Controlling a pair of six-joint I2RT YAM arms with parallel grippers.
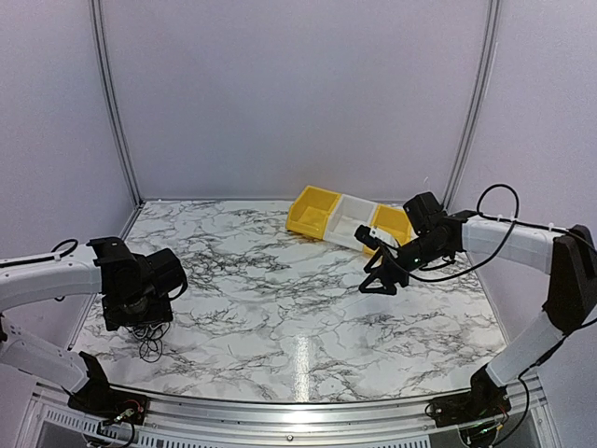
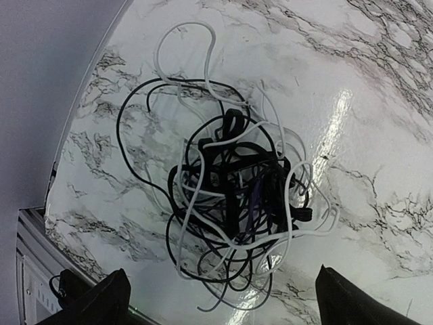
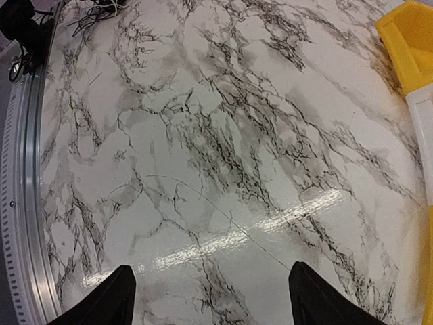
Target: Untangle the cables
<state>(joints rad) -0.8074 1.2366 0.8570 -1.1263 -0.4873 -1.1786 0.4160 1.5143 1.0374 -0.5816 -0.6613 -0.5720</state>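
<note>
The cables [image 2: 237, 189] lie on the marble table as one hand-sized tangle of thin black and whitish wires, with loose loops spreading out to the left and upward. My left gripper [image 2: 220, 288] hovers just above the tangle's near edge, open wide, touching no wire. From above, the cables [image 1: 149, 342] peek out beneath my left gripper [image 1: 140, 319] at the table's front left. My right gripper [image 1: 378, 278] hangs open over bare marble on the right, far from the tangle. In its own view the right gripper [image 3: 211, 284] holds nothing, and the cables [image 3: 101, 10] show small at the top left.
A row of bins stands at the back right: a yellow bin [image 1: 312, 211], a white bin [image 1: 353, 222] and another yellow bin [image 1: 392, 224]. The table's metal front rail [image 3: 27, 203] runs close in front of the tangle. A purple wall [image 2: 40, 81] borders the left edge.
</note>
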